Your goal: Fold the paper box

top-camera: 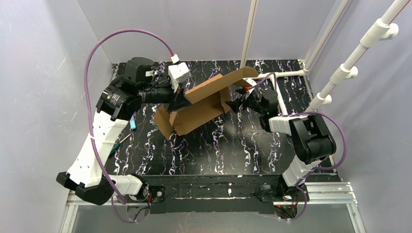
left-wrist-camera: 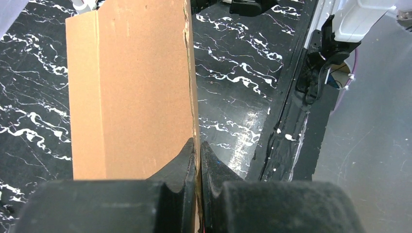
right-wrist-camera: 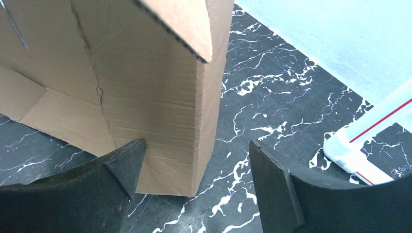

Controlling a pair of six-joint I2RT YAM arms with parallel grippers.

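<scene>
Above the table (top-camera: 194, 155), we see the paper box (top-camera: 201, 104) partly raised. Several panels stand at angles off the black marbled surface, but no closed box shape exists yet. We judge the folding to be underway, with most flaps and tabs not yet tucked. The left gripper (top-camera: 180, 101) meets the box's left end and the right gripper (top-camera: 236, 104) sits at its right end. The cardboard spans between them, toward the far middle of the table.

At the left wrist, we find the left gripper (left-wrist-camera: 197, 145) pinched tight on the thin edge of an upright panel of the paper box (left-wrist-camera: 131, 87), which rises straight away from the fingers.

At the right wrist, we see the right gripper (right-wrist-camera: 197, 145) spread wide and holding nothing. A folded corner of the paper box (right-wrist-camera: 145, 87) stands between its fingers, close to one of them; we cannot tell whether it touches. In our judgement, raising the walls and locking the tabs is the work left.
</scene>
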